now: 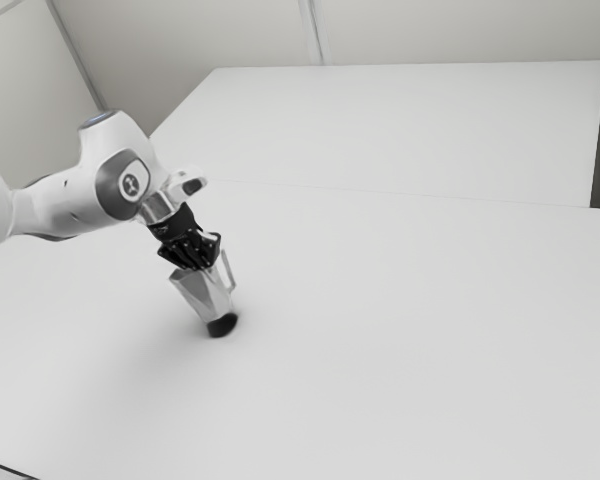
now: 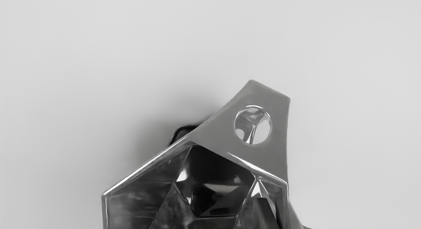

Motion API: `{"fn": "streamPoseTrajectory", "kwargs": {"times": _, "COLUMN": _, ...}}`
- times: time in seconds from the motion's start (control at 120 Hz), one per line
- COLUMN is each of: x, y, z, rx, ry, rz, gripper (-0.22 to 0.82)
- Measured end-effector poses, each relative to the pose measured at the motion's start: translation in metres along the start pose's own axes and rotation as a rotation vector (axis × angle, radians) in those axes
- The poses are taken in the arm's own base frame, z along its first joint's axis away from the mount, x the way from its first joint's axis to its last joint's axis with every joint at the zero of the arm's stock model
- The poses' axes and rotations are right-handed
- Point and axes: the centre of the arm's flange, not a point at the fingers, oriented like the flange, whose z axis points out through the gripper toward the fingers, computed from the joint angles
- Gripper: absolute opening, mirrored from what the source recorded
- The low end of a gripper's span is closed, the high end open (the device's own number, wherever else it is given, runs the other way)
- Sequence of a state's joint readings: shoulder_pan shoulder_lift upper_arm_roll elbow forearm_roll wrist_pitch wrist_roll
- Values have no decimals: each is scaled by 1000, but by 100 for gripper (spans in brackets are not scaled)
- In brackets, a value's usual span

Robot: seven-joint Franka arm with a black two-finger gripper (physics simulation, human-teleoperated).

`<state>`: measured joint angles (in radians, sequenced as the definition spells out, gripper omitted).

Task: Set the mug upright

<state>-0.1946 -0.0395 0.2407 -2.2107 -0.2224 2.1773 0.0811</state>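
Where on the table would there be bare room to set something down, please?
Bare room lies on the table, from the mug to the exterior view's right edge. It is crowded around the mug, by my gripper.

- White table [image 1: 430,350], thin line [image 1: 380,193] across it
- Pale grey wall [image 1: 460,30] behind the table
- Narrow strip [image 1: 315,30] behind the table
- Soft light over the table

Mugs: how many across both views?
1: the metallic mug, seen in both views, at the lower end of the arm. Another could be hidden behind the arm.
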Motion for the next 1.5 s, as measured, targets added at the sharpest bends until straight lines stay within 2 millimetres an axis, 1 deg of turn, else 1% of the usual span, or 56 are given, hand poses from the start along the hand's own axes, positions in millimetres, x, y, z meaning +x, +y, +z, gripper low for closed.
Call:
{"fn": "streamPoseTrajectory", "kwargs": {"times": 0.075, "x": -2, "y": 15, "z": 2, "rx": 48, "ry": 7, "rz": 1, "gripper": -18}}
{"fn": "streamPoseTrajectory", "kwargs": {"times": 0.133, "x": -5, "y": 18, "z": 6, "rx": 73, "ry": 10, "rz": -20, "gripper": -18}}
{"fn": "streamPoseTrajectory", "kwargs": {"times": 0.208, "x": -6, "y": 12, "z": 10, "rx": 91, "ry": 19, "rz": -71, "gripper": -18}}
{"fn": "streamPoseTrajectory", "kwargs": {"times": 0.333, "x": -4, "y": -5, "z": 8, "rx": 104, "ry": 44, "rz": -170, "gripper": -18}}
{"fn": "streamPoseTrajectory", "kwargs": {"times": 0.417, "x": -3, "y": -11, "z": 7, "rx": 112, "ry": 69, "rz": -215, "gripper": -18}}
{"fn": "streamPoseTrajectory", "kwargs": {"times": 0.558, "x": 0, "y": -8, "z": 10, "rx": 120, "ry": 106, "rz": -258, "gripper": -18}}
{"fn": "streamPoseTrajectory", "kwargs": {"times": 0.742, "x": -1, "y": -4, "z": 18, "rx": 123, "ry": 132, "rz": -299, "gripper": -18}}
{"fn": "streamPoseTrajectory", "kwargs": {"times": 1.008, "x": -2, "y": -9, "z": 25, "rx": 166, "ry": 139, "rz": -329, "gripper": -18}}
{"fn": "streamPoseTrajectory", "kwargs": {"times": 1.208, "x": -1, "y": -15, "z": 34, "rx": 198, "ry": 126, "rz": -348, "gripper": -18}}
{"fn": "streamPoseTrajectory", "kwargs": {"times": 1.375, "x": 6, "y": -17, "z": 27, "rx": 226, "ry": 123, "rz": -344, "gripper": 19}}
{"fn": "streamPoseTrajectory", "kwargs": {"times": 1.433, "x": 8, "y": -17, "z": 24, "rx": 232, "ry": 122, "rz": -345, "gripper": 29}}
{"fn": "streamPoseTrajectory", "kwargs": {"times": 1.5, "x": 9, "y": -17, "z": 21, "rx": 236, "ry": 120, "rz": -347, "gripper": 38}}
